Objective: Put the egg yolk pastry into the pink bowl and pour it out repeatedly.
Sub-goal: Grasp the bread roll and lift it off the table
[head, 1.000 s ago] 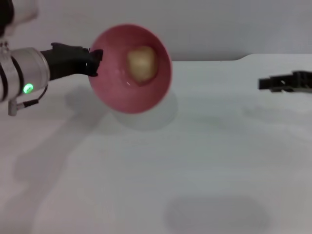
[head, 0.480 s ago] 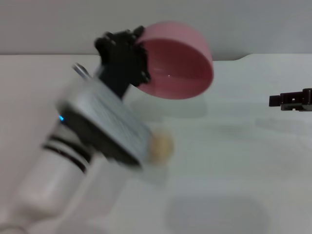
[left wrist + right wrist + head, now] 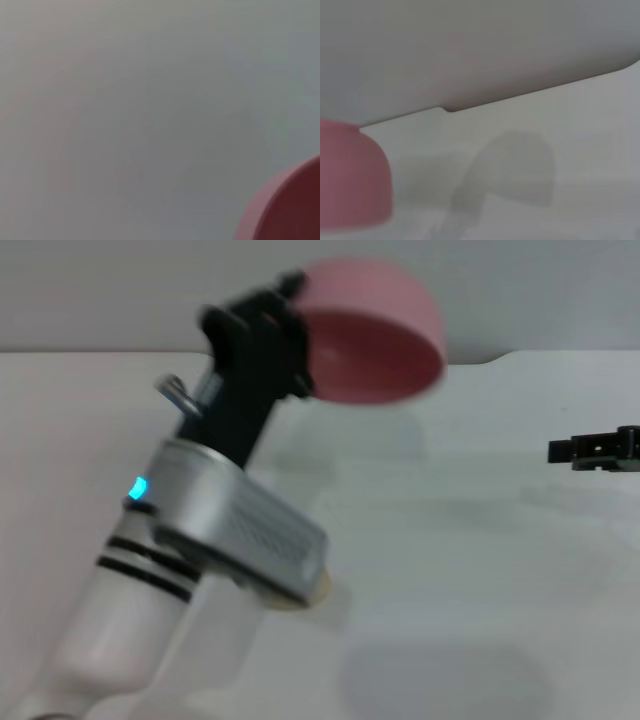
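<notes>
My left gripper [image 3: 295, 335] is shut on the rim of the pink bowl [image 3: 375, 345] and holds it in the air over the far middle of the table, tipped with its mouth facing down. The bowl also shows in the left wrist view [image 3: 290, 210] and in the right wrist view [image 3: 350, 175]. The egg yolk pastry [image 3: 320, 588] lies on the table; only a sliver of it peeks out from under my left wrist. My right gripper [image 3: 565, 450] hovers at the right edge of the view, away from both.
The white table [image 3: 480, 570] ends at a back edge against a grey wall [image 3: 520, 290]. My left arm [image 3: 190, 540] crosses the left half of the head view and hides the table under it.
The bowl was tipped over and the pastry fell out onto the table. My left arm swung in across the view and now covers most of the pastry.
</notes>
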`<control>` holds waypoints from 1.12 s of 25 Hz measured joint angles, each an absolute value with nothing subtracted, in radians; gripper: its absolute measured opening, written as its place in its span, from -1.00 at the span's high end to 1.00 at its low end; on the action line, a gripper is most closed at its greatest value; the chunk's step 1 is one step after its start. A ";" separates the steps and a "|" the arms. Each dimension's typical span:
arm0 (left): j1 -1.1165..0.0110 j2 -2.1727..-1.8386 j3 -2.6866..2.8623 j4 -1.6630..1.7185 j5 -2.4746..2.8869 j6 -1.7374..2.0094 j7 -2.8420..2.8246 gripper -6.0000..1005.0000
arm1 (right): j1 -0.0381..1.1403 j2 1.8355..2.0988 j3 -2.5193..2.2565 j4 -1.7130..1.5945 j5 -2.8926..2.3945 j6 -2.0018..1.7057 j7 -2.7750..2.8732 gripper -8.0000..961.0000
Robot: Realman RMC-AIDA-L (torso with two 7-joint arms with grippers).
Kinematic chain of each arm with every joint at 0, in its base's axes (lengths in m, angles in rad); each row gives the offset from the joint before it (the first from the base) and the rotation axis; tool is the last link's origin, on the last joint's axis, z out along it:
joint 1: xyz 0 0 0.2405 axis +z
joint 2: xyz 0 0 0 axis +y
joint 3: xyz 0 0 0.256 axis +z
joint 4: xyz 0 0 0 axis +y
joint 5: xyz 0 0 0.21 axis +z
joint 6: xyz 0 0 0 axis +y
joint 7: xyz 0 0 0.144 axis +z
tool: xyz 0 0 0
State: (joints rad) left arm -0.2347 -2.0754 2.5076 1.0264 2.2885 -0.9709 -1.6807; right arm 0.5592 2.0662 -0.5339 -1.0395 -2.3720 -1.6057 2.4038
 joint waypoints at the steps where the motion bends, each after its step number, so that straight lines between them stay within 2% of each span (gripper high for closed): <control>1: -0.217 -2.067 2.455 1.129 2.149 -0.905 -1.697 0.99 | 0.563 2.066 -0.543 -1.038 -2.371 -1.609 2.398 -0.11; 4: -0.169 -2.060 2.307 1.288 1.980 -0.697 -1.690 0.99 | 0.584 2.066 -0.585 -1.019 -2.370 -1.615 2.374 -0.12; 7: -0.114 -2.062 2.025 1.433 1.830 -0.313 -1.700 0.99 | 0.613 2.066 -0.638 -0.989 -2.369 -1.613 2.357 -0.12; 9: -0.122 -2.061 1.824 1.451 1.749 0.000 -1.766 0.99 | 0.632 2.065 -0.669 -0.973 -2.368 -1.610 2.340 -0.12; 12: -0.217 -2.051 1.510 1.361 1.748 0.466 -1.984 0.99 | 0.661 2.068 -0.705 -0.955 -2.368 -1.606 2.302 -0.13; 15: -0.363 -2.028 1.180 1.203 1.903 0.914 -2.205 0.99 | 0.693 2.071 -0.742 -0.923 -2.368 -1.593 2.281 -0.13; 17: -0.418 -2.017 1.043 1.152 2.042 1.108 -2.320 0.99 | 0.713 2.071 -0.776 -0.896 -2.367 -1.566 2.267 -0.13; 21: -0.408 -2.014 0.949 1.227 2.262 1.291 -2.462 0.99 | 0.740 2.075 -0.872 -0.824 -2.296 -1.492 2.172 -0.14; 28: -0.307 -2.051 0.944 1.522 2.489 1.534 -2.585 0.99 | 0.775 2.077 -1.136 -0.686 -2.060 -1.381 2.013 -0.15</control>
State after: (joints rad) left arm -0.3071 -2.0509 0.9444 1.5218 2.4888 1.5341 -2.5849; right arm 0.7754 2.0767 -1.1360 -0.6857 -2.0601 -1.3806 2.0133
